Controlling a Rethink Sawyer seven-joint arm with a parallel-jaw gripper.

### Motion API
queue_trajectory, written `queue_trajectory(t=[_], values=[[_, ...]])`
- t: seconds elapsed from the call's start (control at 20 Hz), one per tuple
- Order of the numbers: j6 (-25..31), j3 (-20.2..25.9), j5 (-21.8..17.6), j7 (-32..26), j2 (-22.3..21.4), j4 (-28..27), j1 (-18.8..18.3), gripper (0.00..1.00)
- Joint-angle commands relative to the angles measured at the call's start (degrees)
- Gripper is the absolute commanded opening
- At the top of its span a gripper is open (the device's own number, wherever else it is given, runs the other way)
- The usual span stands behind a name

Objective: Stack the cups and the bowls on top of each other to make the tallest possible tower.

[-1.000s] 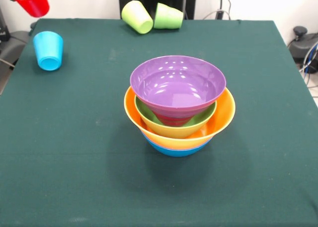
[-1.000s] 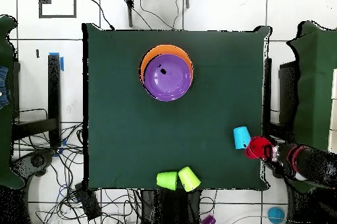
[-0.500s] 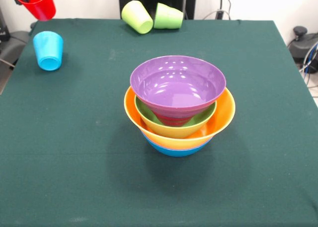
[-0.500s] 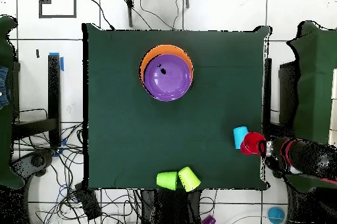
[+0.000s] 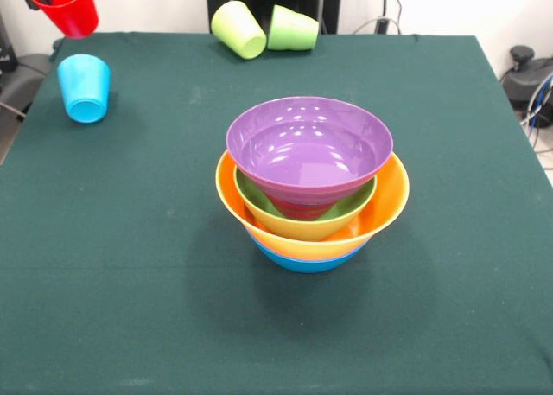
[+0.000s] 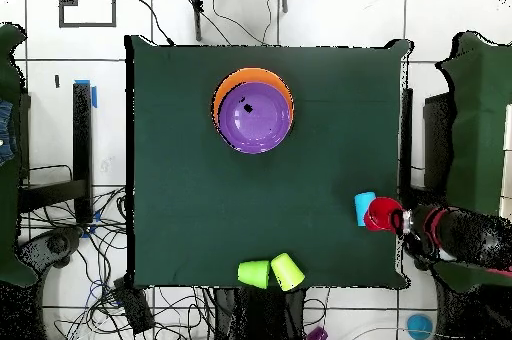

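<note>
The tower (image 5: 308,149) stands mid-table: a purple bowl on top, then the red bowl (image 5: 298,210), the green bowl (image 5: 259,201), the orange bowl (image 5: 386,207) and the blue bowl (image 5: 307,262); it also shows in the overhead view (image 6: 255,116). My gripper (image 6: 401,223) is shut on the red cup (image 5: 66,8), held in the air over the table's edge, just above the sky blue cup (image 5: 84,86) that lies on its side. The yellow-green cup (image 5: 238,28) and green cup (image 5: 294,28) lie on their sides at the far edge.
The green cloth table (image 5: 130,265) ends close behind the cups. Cables and stands lie on the floor around the table (image 6: 95,226). A black device (image 5: 529,75) sits off the right edge.
The red cup in my gripper has moved a little towards the table and the sky blue cup, and is still moving. Nothing else has moved.
</note>
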Motion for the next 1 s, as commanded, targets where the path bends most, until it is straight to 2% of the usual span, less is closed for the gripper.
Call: queue_trajectory(t=[0.05, 0.3, 0.55, 0.6, 0.75, 0.85, 1.0], values=[[-5.5, 3.8, -3.5, -8.8, -1.3, 4.5, 3.2, 0.00], [-7.4, 1.7, -2.7, -1.9, -2.7, 5.9, 4.8, 0.00], [-10.1, 0.0, -1.6, 2.1, -4.9, 8.7, 5.0, 0.00], [-11.7, -0.9, -0.4, 5.5, -6.6, 11.2, 5.0, 0.00], [-17.4, -1.9, 0.8, 11.1, -10.6, 18.0, 5.1, 0.00], [-21.9, -3.6, 0.5, 15.1, -13.4, 22.4, 6.4, 0.00], [-27.7, -9.0, 1.3, 23.6, -16.3, 27.6, 10.7, 0.00]])
